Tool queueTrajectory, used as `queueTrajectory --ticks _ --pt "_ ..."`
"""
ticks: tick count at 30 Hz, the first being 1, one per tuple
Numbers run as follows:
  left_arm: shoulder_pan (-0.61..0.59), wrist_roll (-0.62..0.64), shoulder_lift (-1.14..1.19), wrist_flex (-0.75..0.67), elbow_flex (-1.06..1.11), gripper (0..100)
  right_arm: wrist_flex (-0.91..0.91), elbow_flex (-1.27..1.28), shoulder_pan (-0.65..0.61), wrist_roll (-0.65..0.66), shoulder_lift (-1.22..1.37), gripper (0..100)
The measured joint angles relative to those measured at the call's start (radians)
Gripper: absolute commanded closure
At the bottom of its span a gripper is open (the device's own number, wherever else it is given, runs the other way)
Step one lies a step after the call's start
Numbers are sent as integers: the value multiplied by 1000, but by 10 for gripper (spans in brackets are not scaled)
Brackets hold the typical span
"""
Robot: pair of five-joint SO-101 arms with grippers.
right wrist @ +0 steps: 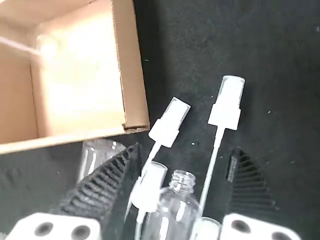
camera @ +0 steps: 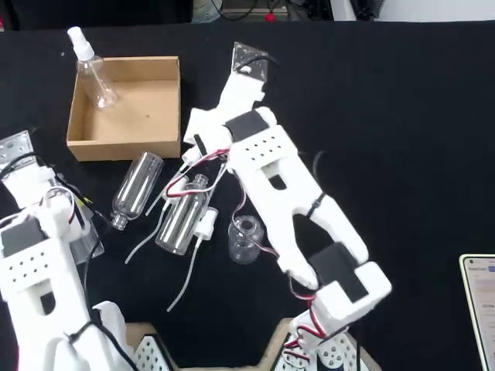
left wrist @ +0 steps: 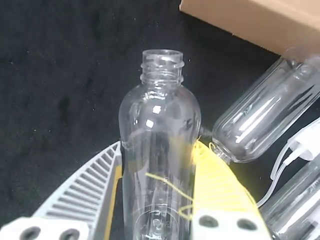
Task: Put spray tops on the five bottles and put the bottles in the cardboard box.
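Note:
My left gripper (left wrist: 159, 150) is shut on a clear uncapped bottle (left wrist: 160, 115), neck pointing away from the wrist. It sits at the table's left (camera: 76, 220). My right gripper (right wrist: 180, 172) stands open beside the cardboard box (camera: 124, 108), above the table (camera: 197, 151). Between its black fingers (right wrist: 105, 185) lie four white spray tops (right wrist: 170, 122), (right wrist: 227, 102), (right wrist: 150, 185) and the open neck of a lying bottle (right wrist: 182, 182). One bottle with a spray top (camera: 91, 69) leans in the box. Two uncapped bottles (camera: 139, 189), (camera: 186, 215) lie on the table, and one (camera: 246, 238) stands upright.
The table is covered in black cloth (camera: 387, 116). A screen device (camera: 479, 301) lies at the right edge. The lying bottle (left wrist: 265, 117) and the box's corner (left wrist: 250, 20) are close ahead of my left gripper. Thin spray tubes (camera: 186, 270) trail across the cloth.

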Motion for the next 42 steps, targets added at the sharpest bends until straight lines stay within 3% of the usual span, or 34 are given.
queueTrajectory --ticks 9,27,34,42 --pt "-14 0 -146 0 57 887 0 -94 32 -100 127 737" --pt "-17 0 -152 0 57 887 0 -160 72 -104 321 737" --pt "-17 0 -160 21 57 887 -2 -160 72 -206 377 737" --pt "-17 0 -160 21 57 887 -2 -181 72 -215 381 737"
